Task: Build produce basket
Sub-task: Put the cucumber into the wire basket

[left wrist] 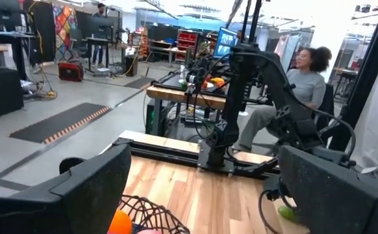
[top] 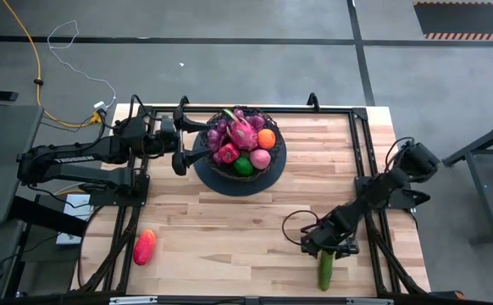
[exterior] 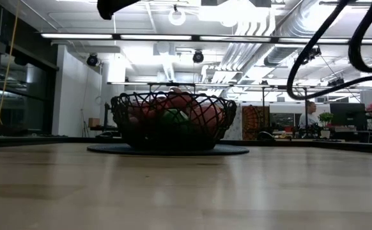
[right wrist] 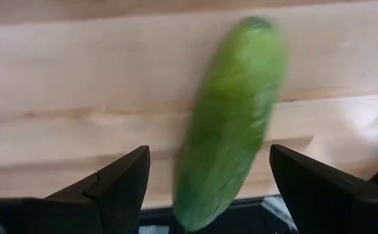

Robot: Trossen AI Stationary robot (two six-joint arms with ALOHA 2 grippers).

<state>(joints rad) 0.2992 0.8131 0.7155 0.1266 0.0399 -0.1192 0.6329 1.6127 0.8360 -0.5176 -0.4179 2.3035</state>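
The right gripper (top: 325, 252) hangs low over the near right part of the table (top: 229, 229) with its 2 fingers (right wrist: 114, 179) spread and nothing between them yet. Directly below lies the cucumber (right wrist: 231, 117), flat on the wood at the near edge, its long axis running roughly toward and away from the robot; in the right wrist view it crosses the gap between the fingers at a slight slant, so the jaws look set to close across its width. The basket (top: 240, 144), already holding several fruits, stands well apart toward the far middle. The left gripper (top: 181, 135) waits just beside the basket's left rim, released and empty. A mango (top: 144, 246) lies near the left front edge, closer to the left arm.
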